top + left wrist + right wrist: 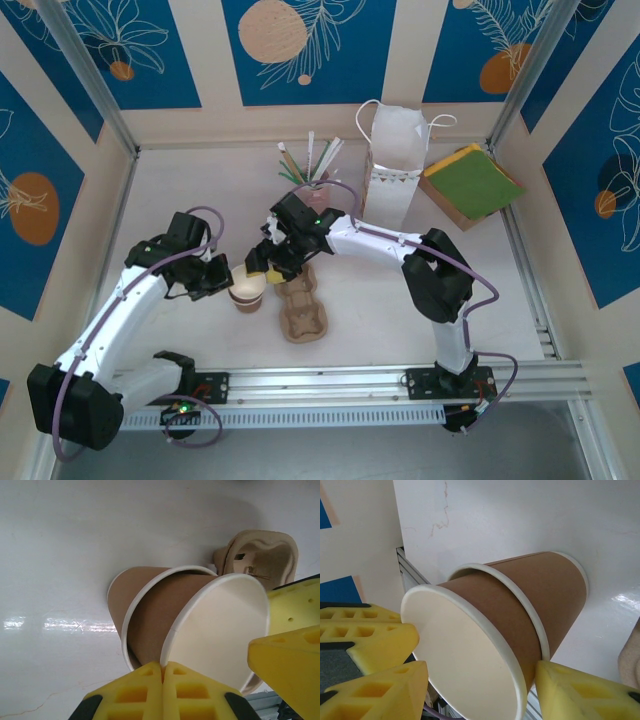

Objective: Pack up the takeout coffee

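Paper cup [485, 625], nested in second cup [555, 590], rim pinched by left gripper [162, 667], right gripper [477, 680] clasping its sides

Two lidless brown kraft cups [247, 292] stand nested on the bench, mouths up, at about 8 o'clock from its centre. The inner cup [220, 630], cream inside with a white rolled rim, sits askew and rises well out of the outer cup [131, 587]. The left hand [163, 672] pinches its rim.
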